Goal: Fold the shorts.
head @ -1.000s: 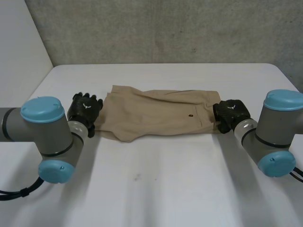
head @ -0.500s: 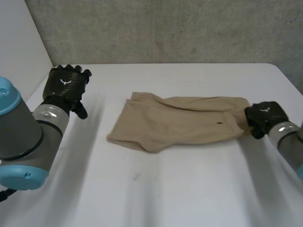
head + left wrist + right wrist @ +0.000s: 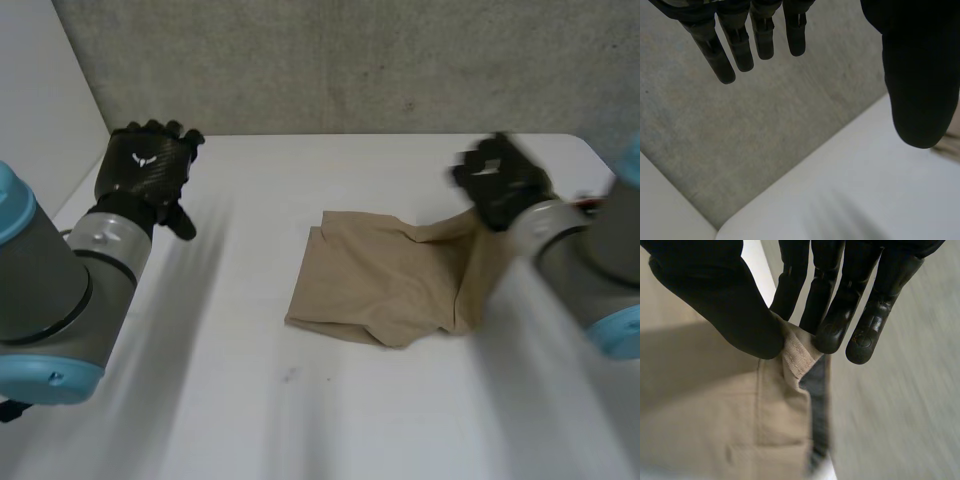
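Head view: shorts (image 3: 385,290) on the table (image 3: 300,420), one end lifted by right hand (image 3: 500,185); left hand (image 3: 150,170) raised, well apart.
L wrist view: fingers straight, holding nothing.
R wrist view: thumb & fingers pinch the shorts' edge.
Risk: thin pinch may slip mid-fold. W/ nothing pinning the far end, cloth could drag and fold crooked.

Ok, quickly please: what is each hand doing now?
Left hand: open, holding nothing.
Right hand: shut, pinching an edge of the shorts.
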`<state>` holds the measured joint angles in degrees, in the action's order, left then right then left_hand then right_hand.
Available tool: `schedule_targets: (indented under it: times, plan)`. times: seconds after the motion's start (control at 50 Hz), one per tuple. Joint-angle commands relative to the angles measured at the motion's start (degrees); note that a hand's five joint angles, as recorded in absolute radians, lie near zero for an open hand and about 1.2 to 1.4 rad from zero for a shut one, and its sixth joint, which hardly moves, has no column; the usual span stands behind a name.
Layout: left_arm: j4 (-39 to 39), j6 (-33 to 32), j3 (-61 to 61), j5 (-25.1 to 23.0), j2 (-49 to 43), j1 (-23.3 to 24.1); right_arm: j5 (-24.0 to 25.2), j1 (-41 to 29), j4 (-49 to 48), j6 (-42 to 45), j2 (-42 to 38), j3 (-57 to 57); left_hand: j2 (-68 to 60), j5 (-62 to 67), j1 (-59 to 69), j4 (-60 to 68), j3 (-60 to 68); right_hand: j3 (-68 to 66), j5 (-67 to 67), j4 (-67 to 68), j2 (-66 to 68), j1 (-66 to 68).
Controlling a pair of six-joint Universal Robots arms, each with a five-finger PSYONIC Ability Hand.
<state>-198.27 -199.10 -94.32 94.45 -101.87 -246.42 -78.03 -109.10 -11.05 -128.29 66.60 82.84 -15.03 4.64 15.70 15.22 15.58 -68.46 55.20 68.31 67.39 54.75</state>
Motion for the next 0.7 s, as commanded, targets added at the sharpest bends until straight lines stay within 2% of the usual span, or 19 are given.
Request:
schedule_targets:
  times: [0.02,0.14,0.16,0.18,0.2,0.26,0.3,0.4,0.48,0.58,0.7]
  plan:
    - [0.0,7.1,3.8,-0.1,-0.7,1.1,12.1,-15.0,-4.5,-0.7,-9.5,-0.5,0.9,-0.6,-1.6,-1.1,-1.5,-11.5,14.8,11.7,12.6,25.3]
    - [0.0,7.5,6.0,-0.1,-2.8,2.1,17.6,-16.2,-4.2,-2.7,-13.8,0.1,0.8,-0.4,-1.5,-1.0,-1.3,-8.4,11.7,8.6,9.5,22.1]
    - [0.0,7.5,6.3,-0.1,-3.1,2.3,17.9,-16.1,-4.2,-3.5,-13.8,0.1,0.8,-0.4,-1.5,-1.0,-1.3,-1.7,5.0,1.9,2.8,15.5]
    - [0.0,7.5,7.2,0.0,-3.9,2.4,17.7,-16.0,-4.5,-6.0,-13.7,0.0,0.8,-0.4,-1.5,-1.0,-1.3,18.0,-14.7,-17.8,-16.9,-4.3]
    - [0.1,7.5,7.7,0.0,-4.2,2.6,17.5,-15.7,-4.6,-7.4,-13.5,-0.3,0.8,-0.4,-1.5,-1.0,-1.3,27.7,-24.4,-27.5,-26.6,-13.9]
    - [0.1,7.5,10.0,0.0,-6.2,3.1,15.0,-15.4,-4.6,-15.4,-11.0,-0.8,0.4,-0.1,-1.1,-0.6,-1.0,50.5,-47.3,-50.4,-49.5,-36.8]
    - [0.3,7.5,11.3,0.1,-7.6,3.8,12.9,-14.6,-4.6,-20.5,-8.6,-0.9,0.3,0.1,-0.9,-0.5,-0.8,57.0,-53.7,-56.9,-55.9,-43.3]
    - [0.5,7.6,16.2,0.1,-12.1,6.7,4.9,-8.3,-4.9,-38.6,-1.7,-1.0,0.1,0.3,-0.8,-0.3,-0.7,58.5,-55.2,-58.3,-57.4,-44.7]
    - [0.5,7.7,20.0,0.1,-16.7,9.8,2.1,-7.1,-3.8,-45.2,-1.7,-2.2,-0.1,0.5,-0.6,-0.1,-0.5,58.5,-55.2,-58.3,-57.4,-44.7]
    - [1.1,8.8,24.3,0.1,-24.3,14.6,0.2,-5.5,0.5,-45.2,-5.4,-4.6,-0.6,1.0,-0.1,0.4,0.0,58.5,-55.2,-58.3,-57.4,-44.7]
    - [5.5,10.1,27.1,0.4,-31.9,17.0,-0.5,-3.8,9.3,-45.3,-12.8,-10.1,-0.7,1.1,0.1,0.5,0.2,58.5,-55.2,-58.3,-57.4,-44.7]
